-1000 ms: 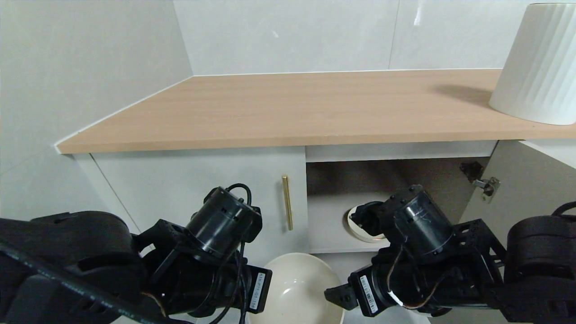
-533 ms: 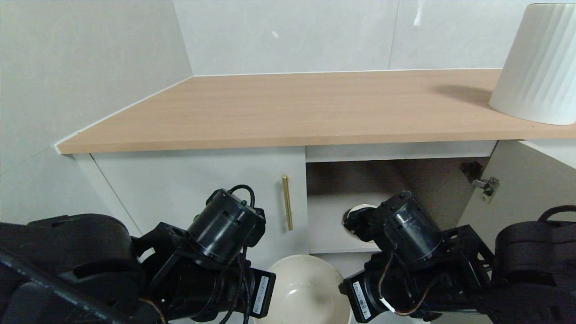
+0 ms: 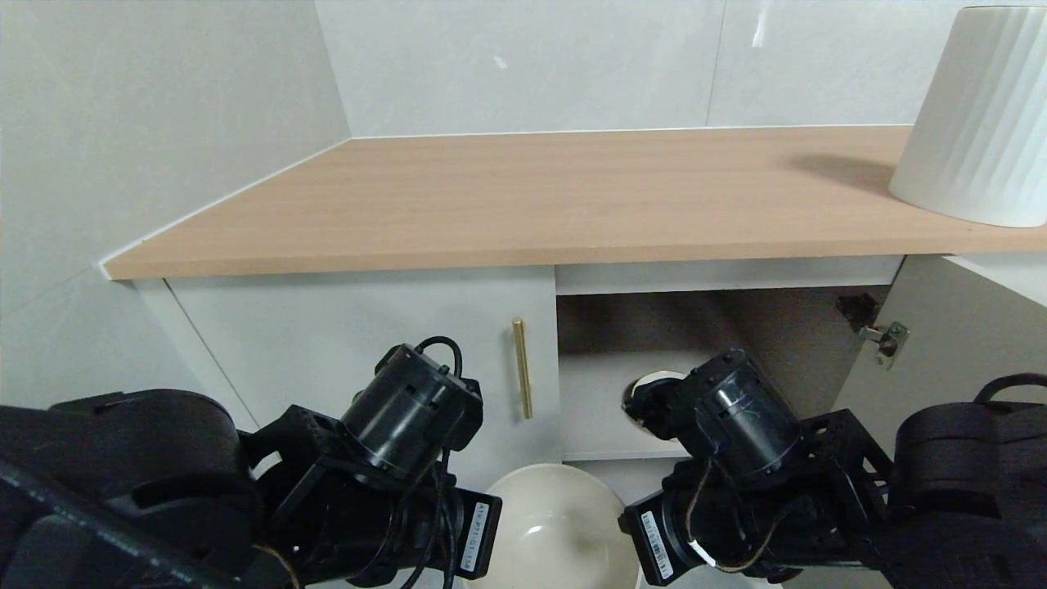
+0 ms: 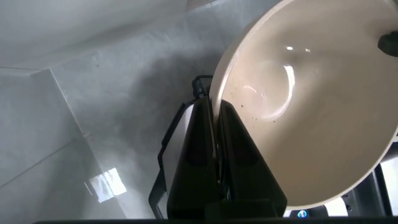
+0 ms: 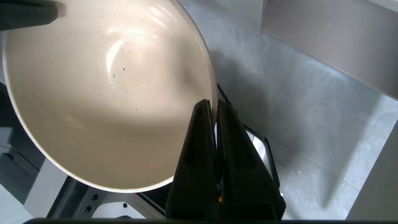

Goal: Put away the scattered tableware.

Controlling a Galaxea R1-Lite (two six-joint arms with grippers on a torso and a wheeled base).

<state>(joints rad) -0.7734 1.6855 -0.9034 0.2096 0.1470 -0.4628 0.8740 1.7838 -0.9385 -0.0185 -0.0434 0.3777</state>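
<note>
The left tool (image 4: 215, 115) and the right tool (image 5: 213, 115) each pinch the rim of the cream bowl (image 3: 556, 523) near the open cabinet (image 3: 736, 327), so it is not yet shelved.

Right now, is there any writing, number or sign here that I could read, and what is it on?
White sticker on the left arm: barcode with tiny print, too small to read.
White sticker on the right arm: likewise too small to read.
Cream round bowl, light wooden countertop, white ribbed container: no writing visible.
</note>
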